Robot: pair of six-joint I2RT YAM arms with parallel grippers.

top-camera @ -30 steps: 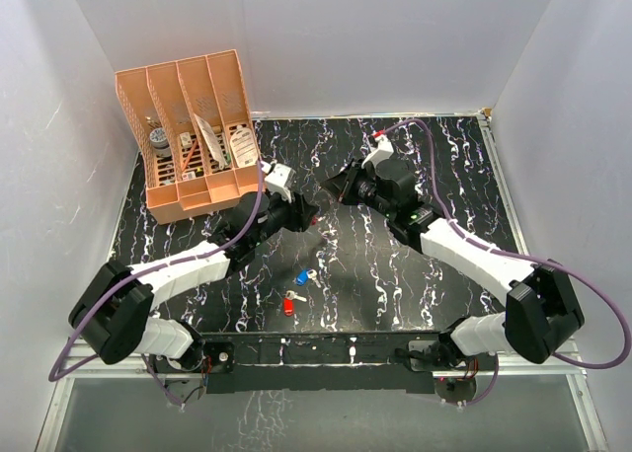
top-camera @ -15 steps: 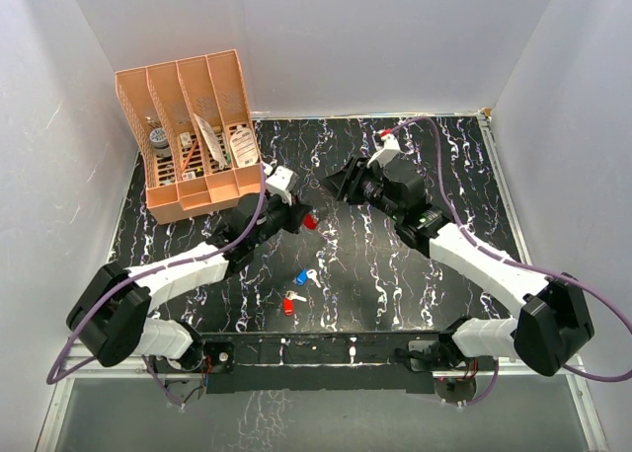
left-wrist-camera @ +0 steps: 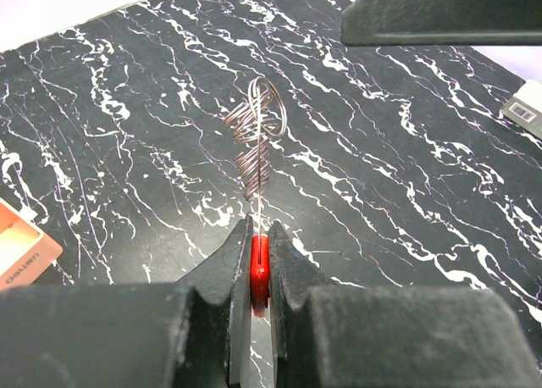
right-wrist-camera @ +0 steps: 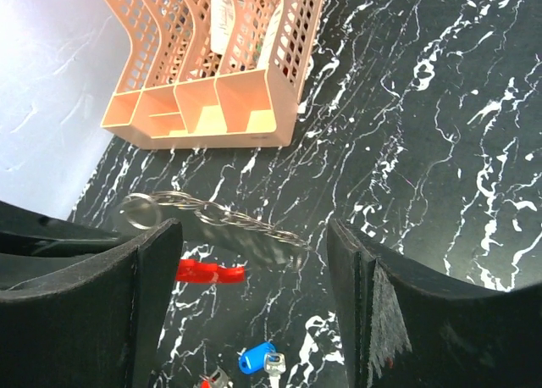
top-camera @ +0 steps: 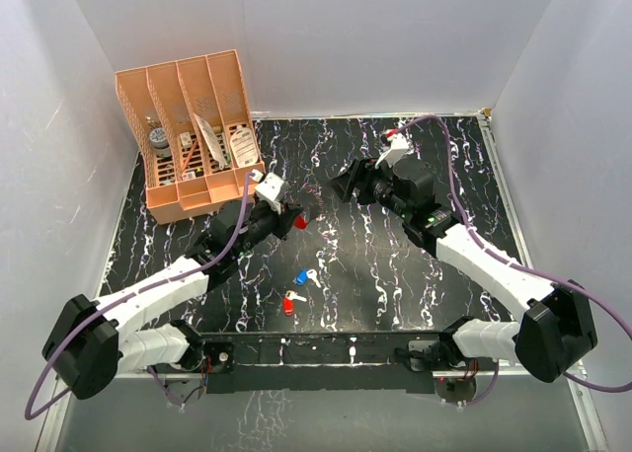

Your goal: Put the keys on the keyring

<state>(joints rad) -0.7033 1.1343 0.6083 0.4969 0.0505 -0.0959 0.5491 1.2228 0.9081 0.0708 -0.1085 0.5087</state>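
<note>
Left gripper (left-wrist-camera: 258, 235) is pinching the red-strip-and-silver-chain keyring (left-wrist-camera: 259, 274) by its thin red edge, a hold that could twist loose, right gripper (right-wrist-camera: 250, 235) gaping alongside, blue-headed key (top-camera: 301, 276) and red-headed key (top-camera: 288, 306) lying on the black marbled table (top-camera: 375, 294) nearby.

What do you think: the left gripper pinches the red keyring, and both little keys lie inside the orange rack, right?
Not the rack. The left gripper pinches the keyring, but the blue key and red key lie on the marbled table, as the top view shows.
</note>
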